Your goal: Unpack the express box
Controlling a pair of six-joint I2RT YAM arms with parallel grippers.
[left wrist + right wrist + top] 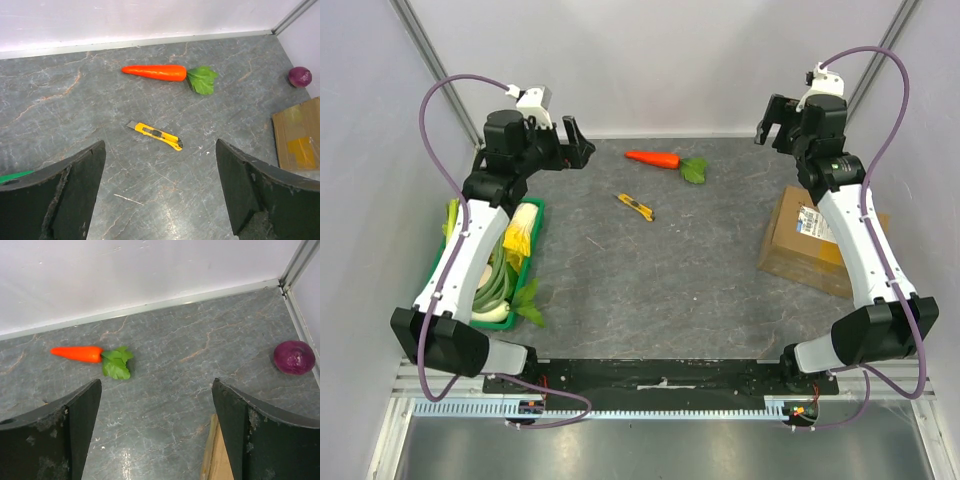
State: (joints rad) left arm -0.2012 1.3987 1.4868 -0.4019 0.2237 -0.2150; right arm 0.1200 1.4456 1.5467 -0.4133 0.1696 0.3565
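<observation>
The express box (798,243) is a brown cardboard box with a white-and-blue label. It lies at the right of the table, its flaps down, partly hidden under my right arm. A corner shows in the left wrist view (298,139), and an edge in the right wrist view (217,460). My left gripper (576,141) is open and empty, raised at the back left; it also shows in its wrist view (160,150). My right gripper (771,120) is open and empty, raised beyond the box's far edge; it also shows in its wrist view (156,386).
A yellow utility knife (635,207) and a carrot (655,158) lie mid-table toward the back. A red onion (294,357) sits in the back right corner. A green tray (536,232) of vegetables stands at the left. Walls close the back and sides.
</observation>
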